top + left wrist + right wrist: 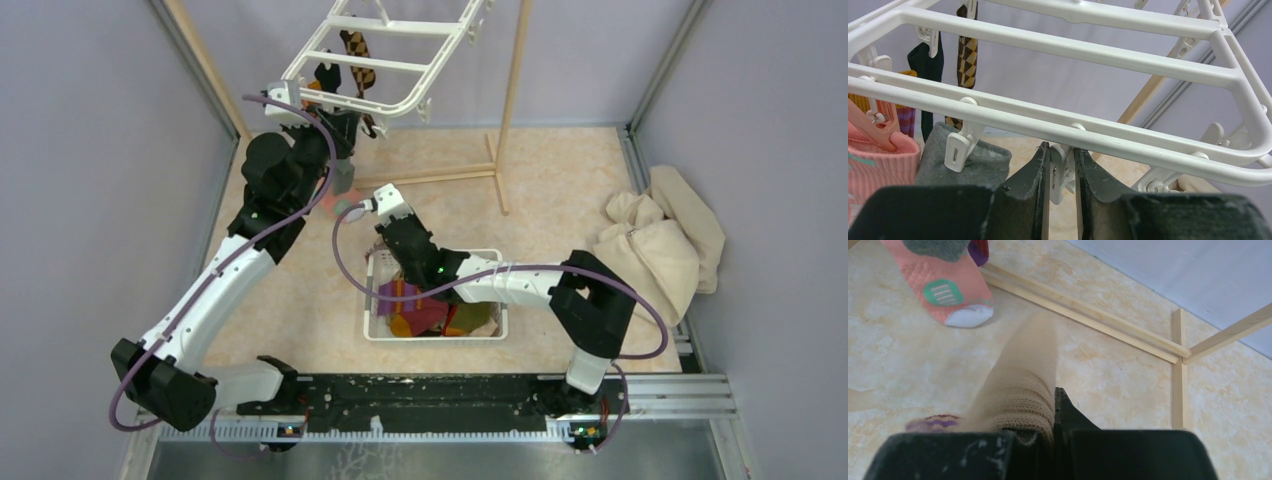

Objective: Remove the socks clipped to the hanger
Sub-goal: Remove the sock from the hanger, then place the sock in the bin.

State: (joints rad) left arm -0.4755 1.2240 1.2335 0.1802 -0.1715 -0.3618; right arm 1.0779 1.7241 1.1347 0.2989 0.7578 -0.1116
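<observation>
A beige marbled tabletop lies between pale lilac walls. Over its far left corner the white plastic hanger hangs tilted beside the wooden pole rack. My left pincer is raised right under the hanger's near rim. Its two dark fingers are drawn in tight on either side of a small white clip dangling from that bar, so I am pinching the clip. Just left of it another clip holds a grey sock, and beyond that a pink sock hangs from a pink clip. Further back on the frame I see a black sock, a brown argyle sock and a strip of purple-striped sock. My right pincer is lower, between the hanger and the white slotted basket. It is clamped on a tan ribbed sock, which stretches up and away from my fingers, blurred. Up to its left the pink sock's toe, with a mint patch and white tip, hangs over the tabletop. The basket holds a pile of loose socks in maroon, orange and purple. A beige cloth heap lies against the right wall.
</observation>
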